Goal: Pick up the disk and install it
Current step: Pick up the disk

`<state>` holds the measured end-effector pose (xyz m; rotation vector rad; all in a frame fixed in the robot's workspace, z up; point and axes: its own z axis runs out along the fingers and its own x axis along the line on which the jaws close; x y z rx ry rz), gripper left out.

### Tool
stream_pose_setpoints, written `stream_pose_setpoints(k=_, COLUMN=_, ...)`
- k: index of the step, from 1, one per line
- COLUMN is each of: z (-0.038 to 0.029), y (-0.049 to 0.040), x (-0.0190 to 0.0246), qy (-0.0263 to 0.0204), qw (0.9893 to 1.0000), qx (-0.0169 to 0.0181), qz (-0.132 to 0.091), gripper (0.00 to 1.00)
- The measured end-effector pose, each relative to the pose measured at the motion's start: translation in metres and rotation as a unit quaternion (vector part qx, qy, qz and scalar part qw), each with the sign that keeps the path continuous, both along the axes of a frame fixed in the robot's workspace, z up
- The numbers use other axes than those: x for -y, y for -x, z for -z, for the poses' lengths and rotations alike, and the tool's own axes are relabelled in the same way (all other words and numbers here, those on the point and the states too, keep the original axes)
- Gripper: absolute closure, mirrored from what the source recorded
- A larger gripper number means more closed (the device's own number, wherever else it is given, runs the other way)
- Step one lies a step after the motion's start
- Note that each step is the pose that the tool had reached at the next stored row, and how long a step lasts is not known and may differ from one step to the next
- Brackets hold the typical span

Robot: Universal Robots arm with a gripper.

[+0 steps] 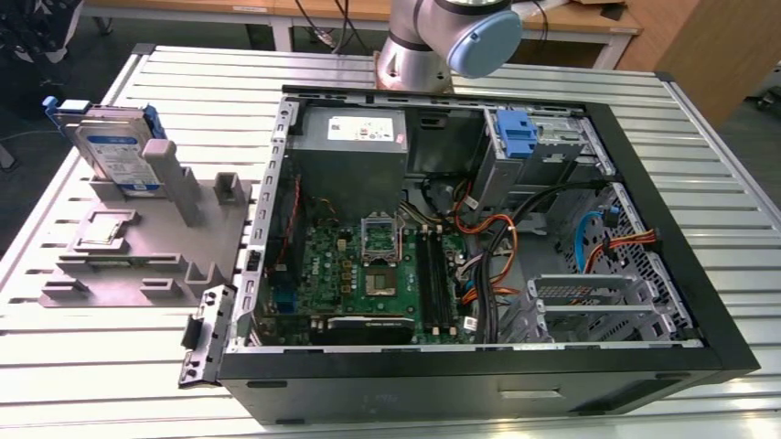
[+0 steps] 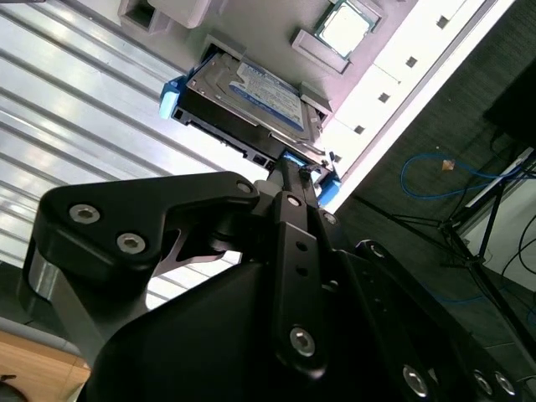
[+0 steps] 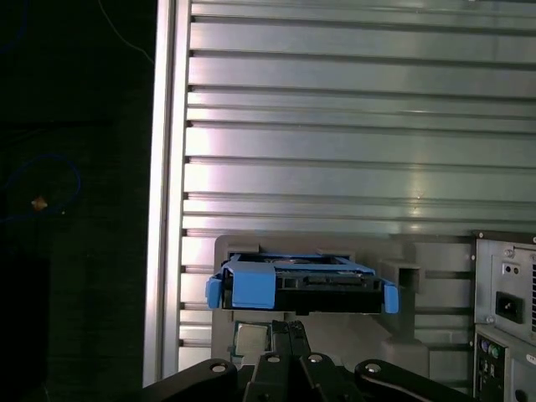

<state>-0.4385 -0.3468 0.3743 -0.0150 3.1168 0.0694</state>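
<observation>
The disk is a silver-grey hard drive with a white-and-blue label in a blue carrier frame. It stands on edge in a grey holder on the table, at the exterior view's left. In both wrist views the disk lies beyond my gripper, with no clear gap between them. The dark fingertips sit close together with nothing between them, pointing towards the disk's blue-framed edge.
An open computer case takes up the middle and the exterior view's right, with motherboard, cables, a blue bracket and a metal drive cage. A small square chip rests on the holder. The arm's base stands behind the case.
</observation>
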Motion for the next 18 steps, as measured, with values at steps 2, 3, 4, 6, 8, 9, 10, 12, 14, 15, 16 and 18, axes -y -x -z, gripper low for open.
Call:
stream_pose_setpoints(k=2, z=0.0000, y=0.0000, x=0.0000, qy=0.0000, qw=1.0000, qx=0.0000, qz=0.000, gripper=0.90)
stream_pose_setpoints(k=3, z=0.0000, y=0.0000, x=0.0000, qy=0.0000, qw=1.0000, qx=0.0000, qz=0.000, gripper=0.90)
stream_pose_setpoints(k=4, z=0.0000, y=0.0000, x=0.0000, qy=0.0000, qw=1.0000, qx=0.0000, qz=0.000, gripper=0.90)
stream_pose_setpoints(k=6, z=0.0000, y=0.0000, x=0.0000, qy=0.0000, qw=1.0000, qx=0.0000, qz=0.000, gripper=0.90)
stream_pose_setpoints(k=8, z=-0.0001, y=0.0000, x=0.0000, qy=0.0000, qw=1.0000, qx=-0.0001, qz=-0.002, gripper=0.90)
stream_pose_setpoints(k=9, z=0.0000, y=0.0000, x=0.0000, qy=0.0000, qw=1.0000, qx=0.0000, qz=-0.005, gripper=0.90)
stream_pose_setpoints(k=10, z=0.0000, y=0.0000, x=0.0000, qy=0.0000, qw=1.0000, qx=0.0000, qz=-0.008, gripper=0.90)
stream_pose_setpoints(k=12, z=0.0000, y=0.0000, x=0.0000, qy=0.0000, qw=0.9999, qx=0.0000, qz=-0.015, gripper=0.90)
stream_pose_setpoints(k=14, z=0.0000, y=0.0000, x=0.0000, qy=0.0000, qw=0.9997, qx=0.0000, qz=-0.023, gripper=0.90)
stream_pose_setpoints(k=15, z=0.0000, y=0.0000, x=0.0000, qy=0.0000, qw=0.9996, qx=0.0000, qz=-0.027, gripper=0.90)
stream_pose_setpoints(k=16, z=0.0000, y=0.0000, x=0.0000, qy=0.0000, qw=0.9995, qx=0.0000, qz=-0.030, gripper=0.90)
stream_pose_setpoints(k=18, z=0.0000, y=0.0000, x=0.0000, qy=0.0000, qw=0.9993, qx=0.0000, qz=-0.038, gripper=0.90)
